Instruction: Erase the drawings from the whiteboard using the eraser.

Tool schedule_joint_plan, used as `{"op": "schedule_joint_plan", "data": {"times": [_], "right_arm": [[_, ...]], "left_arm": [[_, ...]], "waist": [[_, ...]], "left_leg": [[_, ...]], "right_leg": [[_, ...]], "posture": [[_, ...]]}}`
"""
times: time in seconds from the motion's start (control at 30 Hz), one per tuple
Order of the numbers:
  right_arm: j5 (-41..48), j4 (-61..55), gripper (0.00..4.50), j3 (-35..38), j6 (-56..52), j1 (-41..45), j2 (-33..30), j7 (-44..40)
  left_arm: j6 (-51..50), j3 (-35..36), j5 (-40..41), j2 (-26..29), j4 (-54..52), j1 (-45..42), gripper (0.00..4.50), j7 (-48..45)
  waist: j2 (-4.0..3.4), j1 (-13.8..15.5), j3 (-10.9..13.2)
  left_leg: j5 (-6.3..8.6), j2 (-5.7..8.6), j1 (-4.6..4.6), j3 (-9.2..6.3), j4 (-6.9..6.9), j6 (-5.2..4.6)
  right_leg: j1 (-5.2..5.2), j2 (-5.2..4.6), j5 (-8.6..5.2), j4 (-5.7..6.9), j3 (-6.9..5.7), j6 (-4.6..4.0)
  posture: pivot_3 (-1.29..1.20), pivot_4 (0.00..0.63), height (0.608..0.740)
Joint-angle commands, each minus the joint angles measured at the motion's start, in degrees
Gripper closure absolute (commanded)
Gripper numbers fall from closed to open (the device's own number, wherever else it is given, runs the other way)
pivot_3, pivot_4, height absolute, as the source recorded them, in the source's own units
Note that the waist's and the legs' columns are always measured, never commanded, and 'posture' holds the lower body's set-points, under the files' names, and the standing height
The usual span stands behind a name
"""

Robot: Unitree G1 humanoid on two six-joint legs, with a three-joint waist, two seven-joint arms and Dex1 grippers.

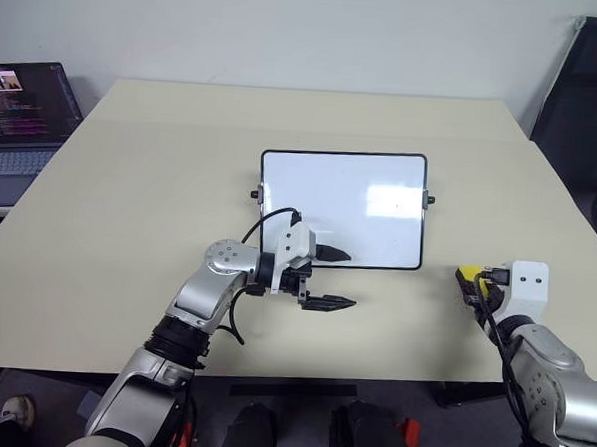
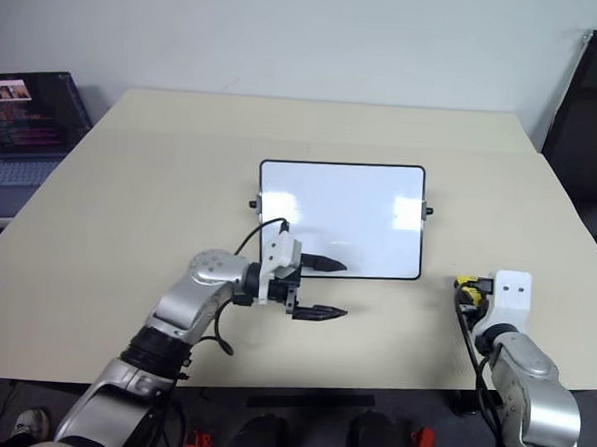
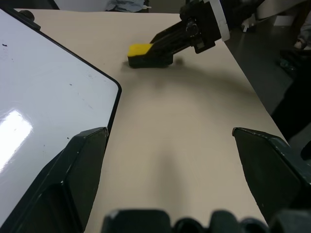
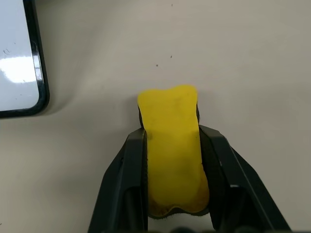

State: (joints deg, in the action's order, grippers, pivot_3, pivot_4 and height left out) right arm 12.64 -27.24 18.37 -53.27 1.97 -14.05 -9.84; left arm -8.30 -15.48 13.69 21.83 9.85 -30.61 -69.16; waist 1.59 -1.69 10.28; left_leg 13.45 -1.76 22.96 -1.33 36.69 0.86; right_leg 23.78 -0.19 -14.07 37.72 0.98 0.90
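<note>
Right tool (image 4: 172, 145) pinches eraser (image 4: 171, 145).

Head stereo pair high up, angled forward and down across worktop (image 1: 130, 195), whiteboard (image 1: 341, 208) central in both. Left wrist view low, skimming worktop along whiteboard edge toward eraser (image 3: 146, 54). Right wrist view very close above same eraser, whiteboard corner shared.

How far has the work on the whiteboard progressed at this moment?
Done, it seems: the whiteboard looks wiped, with tiny specks left and no readable drawings. In hand: the right gripper is shut on the yellow eraser, down on the table to the board's right. The left gripper is open at the board's near edge. Left: perhaps releasing the eraser.
</note>
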Motion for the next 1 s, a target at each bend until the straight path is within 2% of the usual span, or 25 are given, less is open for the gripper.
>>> {"op": "schedule_joint_plan", "data": {"times": [0.03, 0.07, 0.13, 0.33, 0.57, 0.7, 0.8, 0.9, 1.0], "right_arm": [[0.7, -0.1, 3.38, -0.5, 1.2, 0.3, 0.1, 0.1], [0.6, 0.1, 2.66, -0.6, 1.2, 0.2, 0.0, 0.2], [0.4, 0.4, 2.11, -0.6, 1.4, 0.2, -0.4, 0.2], [0.5, 0.8, 0.02, -0.1, 1.4, 0.6, -0.9, 0.5], [0.8, -3.1, 0.02, 1.6, 0.2, -0.4, -0.5, 2.2], [2.6, -10.9, 0.02, 2.8, -0.8, -3.4, 1.8, 3.3], [3.1, -17.0, 0.02, 1.6, -0.1, -7.7, 3.7, 3.8], [4.3, -20.6, 0.02, 1.4, 2.5, -12.7, 8.5, 4.8], [2.0, -21.0, 0.02, -1.6, 11.0, -21.1, 11.1, 3.7]], "left_arm": [[1.1, 0.4, 0.0, 0.0, -1.9, -0.2, 0.00, 0.4], [1.1, 0.4, 0.0, 0.1, -2.0, -0.2, 0.00, 0.5], [1.1, 0.4, 0.0, 0.2, -2.2, 0.0, 0.00, 0.5], [0.8, 0.3, 0.0, 0.3, -2.9, 0.5, 0.00, 0.3], [0.2, 1.2, 0.0, 2.3, -5.0, 2.2, 0.00, 0.7], [-1.6, 4.3, -0.2, 5.8, -9.7, 6.2, 0.00, 5.1], [-2.7, 6.4, 0.4, 7.4, -15.5, 11.7, 0.00, 8.6], [-3.3, 10.2, 0.4, 6.8, -20.0, 17.4, 0.00, 15.0], [-2.3, 13.7, -1.7, 5.9, -22.5, 23.3, 0.00, 22.4]], "waist": [[0.00, 0.0, 0.0], [0.00, 0.0, 0.0], [0.00, 0.0, 0.0], [-0.01, 0.0, 0.0], [-0.01, 0.0, 0.0], [-0.03, -0.1, 0.0], [-0.05, -0.1, 0.0], [-0.06, 0.0, 0.0], [-0.09, 0.0, 0.0]], "left_leg": [[0.00, 0.00, 0.00, 0.00, 0.00, 0.00], [0.00, 0.00, 0.00, 0.01, 0.00, 0.00], [0.00, 0.00, 0.00, 0.00, 0.00, 0.00], [0.00, 0.00, 0.01, 0.01, 0.00, 0.00], [0.00, 0.00, 0.00, 0.00, 0.00, 0.00], [0.00, -0.04, 0.00, 0.00, -0.06, 0.00], [0.00, -0.10, -0.01, -0.07, -0.14, 0.00], [0.00, -0.12, -0.02, -0.08, -0.23, 0.01], [0.00, -0.24, -0.03, -0.12, -0.25, 0.01]], "right_leg": [[0.00, 0.00, 0.00, 0.00, 0.00, 0.00], [0.00, 0.00, 0.00, 0.01, 0.01, 0.00], [0.00, 0.00, 0.00, 0.01, 0.00, 0.00], [0.00, 0.00, 0.00, 0.01, 0.00, 0.00], [0.00, 0.00, 0.00, 0.01, 0.01, 0.00], [0.04, 0.01, -0.02, 0.01, 0.02, -0.02], [0.06, 0.02, -0.06, 0.03, 0.03, -0.10], [0.06, -0.05, -0.12, 0.01, 0.06, -0.13], [0.05, -0.12, -0.16, 0.01, 0.05, -0.18]], "posture": [[0.00, 0.150, 0.740], [0.00, 0.150, 0.740], [0.00, 0.150, 0.740], [0.00, 0.150, 0.740], [0.00, 0.150, 0.740], [0.00, 0.150, 0.740], [0.00, 0.150, 0.740], [0.00, 0.150, 0.740], [0.00, 0.150, 0.740]]}}
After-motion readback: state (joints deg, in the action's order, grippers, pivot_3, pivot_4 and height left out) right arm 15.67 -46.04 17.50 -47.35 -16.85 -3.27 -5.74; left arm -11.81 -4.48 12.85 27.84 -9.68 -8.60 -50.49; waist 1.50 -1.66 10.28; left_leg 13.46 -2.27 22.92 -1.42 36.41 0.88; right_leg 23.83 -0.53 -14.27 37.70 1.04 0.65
